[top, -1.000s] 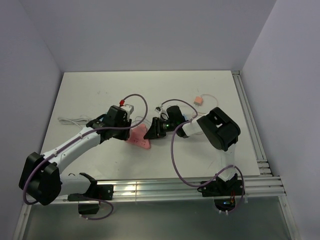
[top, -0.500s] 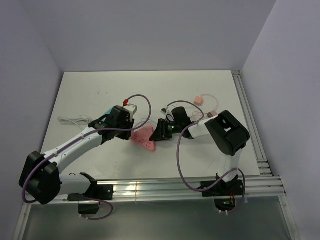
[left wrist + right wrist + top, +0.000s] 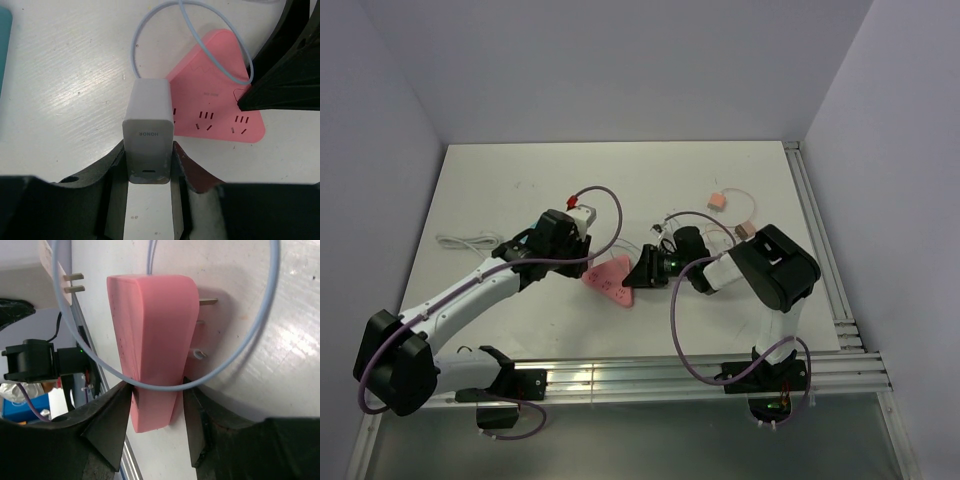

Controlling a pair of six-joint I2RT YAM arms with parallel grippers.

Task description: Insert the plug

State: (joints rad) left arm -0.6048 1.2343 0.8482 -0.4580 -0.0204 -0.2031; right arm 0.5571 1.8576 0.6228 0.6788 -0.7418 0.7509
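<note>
A pink triangular power strip [image 3: 608, 277] lies on the white table. My right gripper [image 3: 642, 270] is open around its right corner; in the right wrist view the strip [image 3: 152, 340] shows edge-on between the fingers [image 3: 157, 395]. My left gripper [image 3: 572, 262] is shut on a white HONOR charger plug [image 3: 148, 131], held just left of the strip [image 3: 215, 107] and close to its sockets [image 3: 206, 116]. The plug's two prongs [image 3: 75, 282] show in the right wrist view, apart from the strip. A pale blue cable [image 3: 200, 30] loops over the strip.
A small pink adapter [image 3: 718, 200] with a thin cable lies at the back right. A white cable [image 3: 465, 240] lies at the left. A teal object [image 3: 4, 45] sits beside the left gripper. Metal rails run along the right [image 3: 815, 240] and front [image 3: 650, 375] edges.
The right gripper has shifted the pink strip slightly right and toward the front. The left gripper with the plug has followed to the right, staying beside the strip.
</note>
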